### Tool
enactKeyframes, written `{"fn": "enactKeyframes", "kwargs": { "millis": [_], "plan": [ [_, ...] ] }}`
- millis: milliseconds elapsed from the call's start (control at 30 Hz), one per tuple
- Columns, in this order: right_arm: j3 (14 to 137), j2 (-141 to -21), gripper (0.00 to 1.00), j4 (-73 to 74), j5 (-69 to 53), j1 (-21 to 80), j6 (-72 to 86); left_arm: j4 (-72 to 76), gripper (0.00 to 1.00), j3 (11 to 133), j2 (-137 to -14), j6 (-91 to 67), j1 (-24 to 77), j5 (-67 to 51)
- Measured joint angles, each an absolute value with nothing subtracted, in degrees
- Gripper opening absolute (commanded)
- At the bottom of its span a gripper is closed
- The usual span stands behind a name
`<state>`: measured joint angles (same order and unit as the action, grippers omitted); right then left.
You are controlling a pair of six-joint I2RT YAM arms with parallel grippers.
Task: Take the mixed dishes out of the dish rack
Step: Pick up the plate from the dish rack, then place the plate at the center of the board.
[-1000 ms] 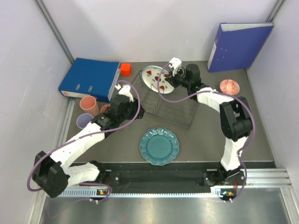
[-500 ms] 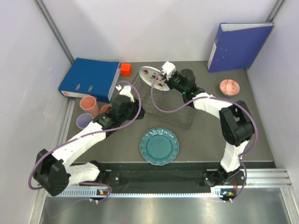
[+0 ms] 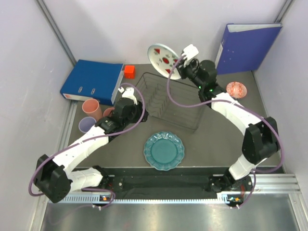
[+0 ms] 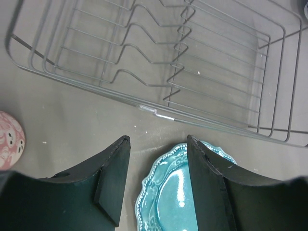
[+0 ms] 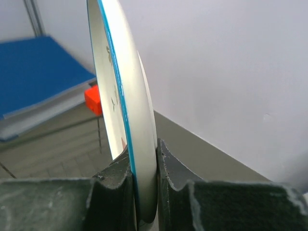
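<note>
My right gripper [image 3: 179, 66] is shut on the rim of the white plate [image 3: 162, 57] with red watermelon marks and holds it in the air above the back edge of the dish rack [image 3: 171, 103]. In the right wrist view the plate [image 5: 126, 96] stands edge-on between the fingers [image 5: 166, 166]. The wire rack [image 4: 202, 72] holds nothing. My left gripper [image 4: 157, 144] hangs open and empty by the rack's left front corner. The teal scalloped plate [image 3: 164, 150] lies flat in front of the rack. Two salmon cups [image 3: 91, 106] and a lavender cup [image 3: 87, 124] stand at the left, and the pink bowl [image 3: 236, 89] sits at the right.
A blue binder [image 3: 92, 81] lies at the back left with a small red cube [image 3: 129, 71] beside it. Another blue binder [image 3: 245, 47] leans against the back right wall. Walls close in the table on three sides.
My right gripper has lifted the white plate out of the rack, up and towards the back wall. The left arm has stayed where it was.
</note>
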<state>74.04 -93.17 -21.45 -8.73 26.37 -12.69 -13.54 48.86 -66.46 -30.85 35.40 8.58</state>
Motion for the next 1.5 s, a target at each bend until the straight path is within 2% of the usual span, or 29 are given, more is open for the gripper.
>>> {"fn": "enactKeyframes", "kwargs": {
  "millis": [200,300,433,567,767,1000,1267,1500],
  "plan": [
    [82.7,-89.1,0.0,-10.6,-7.2,23.4,4.8,-13.6,0.54,50.9,-66.4,-31.2,35.4,9.9],
    [82.1,-85.3,0.0,-7.8,-9.4,20.7,15.5,-13.3,0.6,52.5,-66.4,-31.9,35.4,9.9],
    [76.0,-78.9,0.0,-8.6,-17.1,15.9,30.9,-13.0,0.9,54.7,-66.6,-33.3,35.0,9.5],
    [67.1,-73.2,0.0,-10.9,-23.3,12.6,42.7,-11.1,0.99,56.1,-66.7,-36.7,32.2,5.0],
    [57.0,-66.5,0.0,-6.9,-27.9,13.8,48.2,-5.1,0.99,56.1,-68.2,-43.4,26.4,-7.5],
    [51.2,-58.3,0.0,-2.9,-28.9,14.4,48.2,4.2,0.99,53.2,-68.7,-50.1,25.6,-16.6],
    [47.3,-56.4,0.0,-6.2,-30.0,14.4,49.8,6.9,0.99,51.2,-67.2,-52.5,25.2,-16.6],
    [40.9,-55.0,0.0,-7.2,-29.5,14.4,51.5,11.1,0.99,47.2,-60.0,-53.9,25.4,-10.8]
  ]
}}
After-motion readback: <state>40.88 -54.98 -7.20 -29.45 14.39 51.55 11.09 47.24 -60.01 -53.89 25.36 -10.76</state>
